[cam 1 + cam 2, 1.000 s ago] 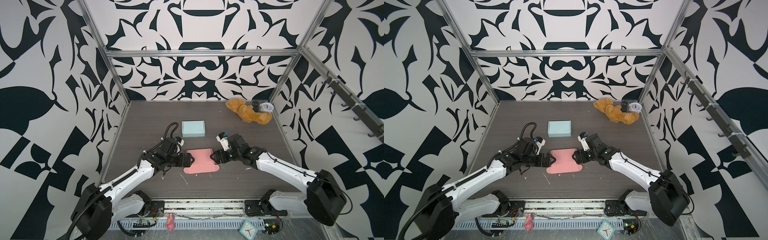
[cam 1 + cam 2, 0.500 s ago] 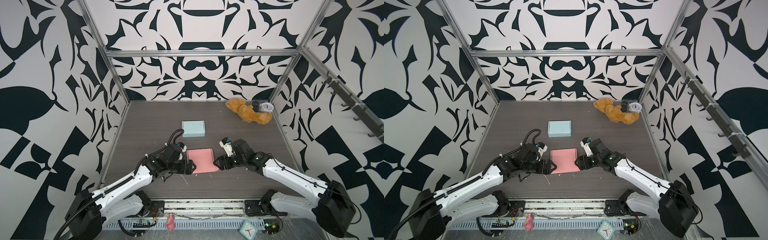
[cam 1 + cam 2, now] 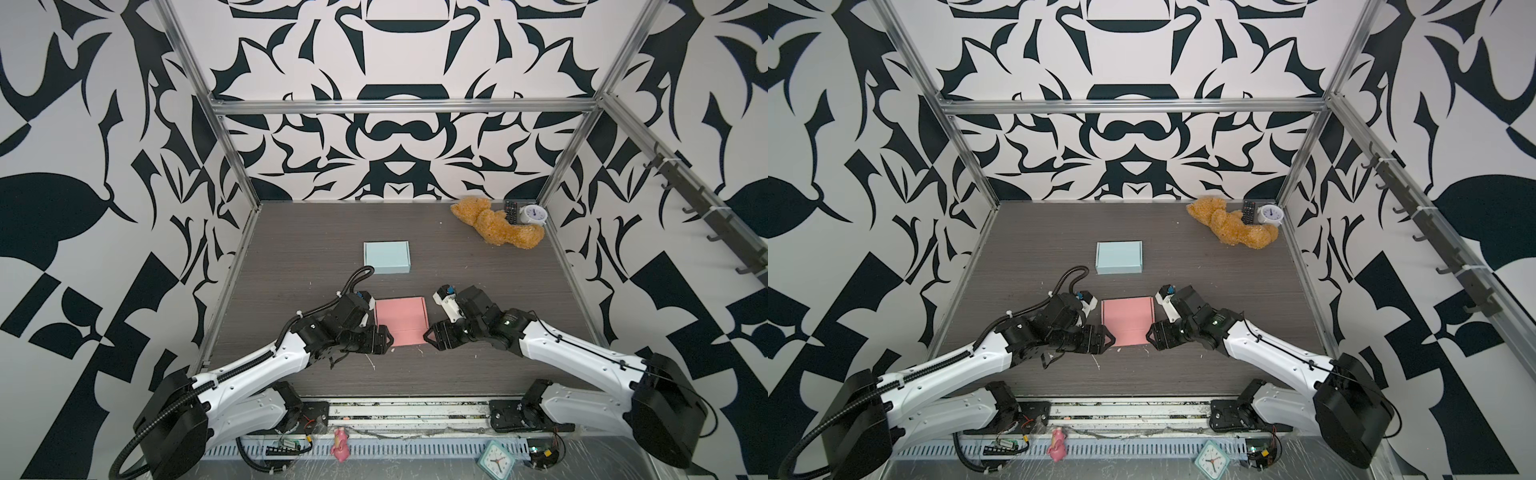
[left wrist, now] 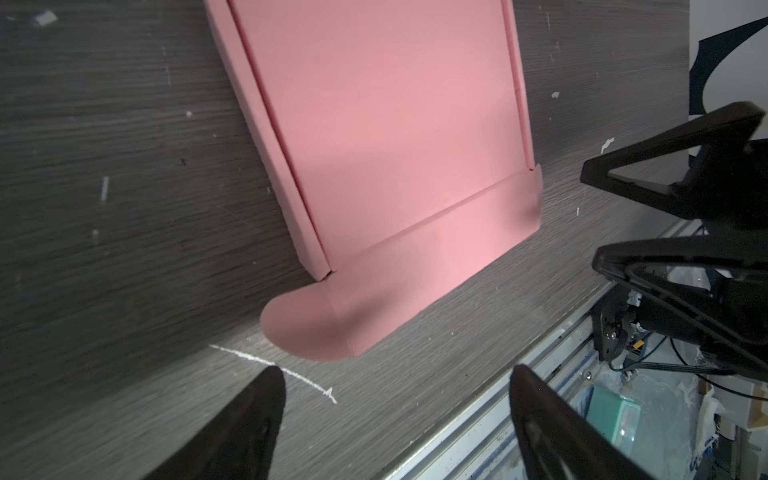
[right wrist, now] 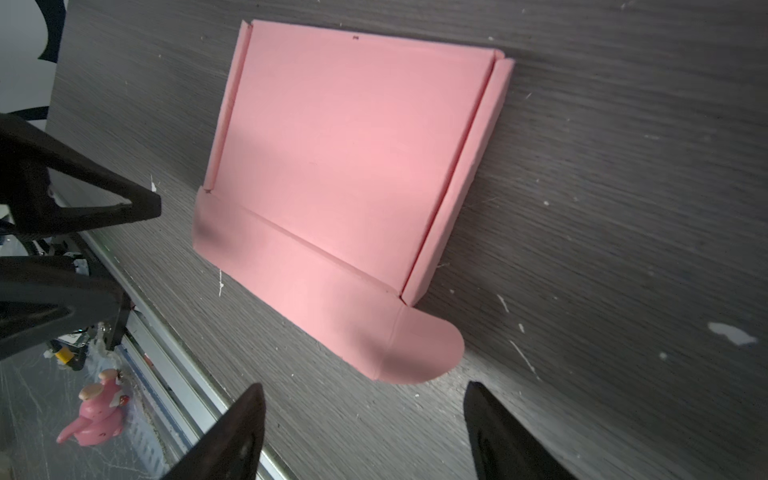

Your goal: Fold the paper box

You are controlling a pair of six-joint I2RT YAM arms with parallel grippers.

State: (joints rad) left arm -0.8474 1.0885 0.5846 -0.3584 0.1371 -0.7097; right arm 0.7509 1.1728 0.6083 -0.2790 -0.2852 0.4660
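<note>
2 gaping: left pincer, right pincer, flanking pink box.

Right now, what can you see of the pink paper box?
The pink paper box is thin matte card, flat on the dark table. Narrow strips are folded along two sides; its front flap lies open with rounded tabs. The left gripper and right gripper sit by its front corners, jaws open, not holding it.

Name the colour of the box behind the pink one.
Far box: light blue, clearest in a top view.
</note>
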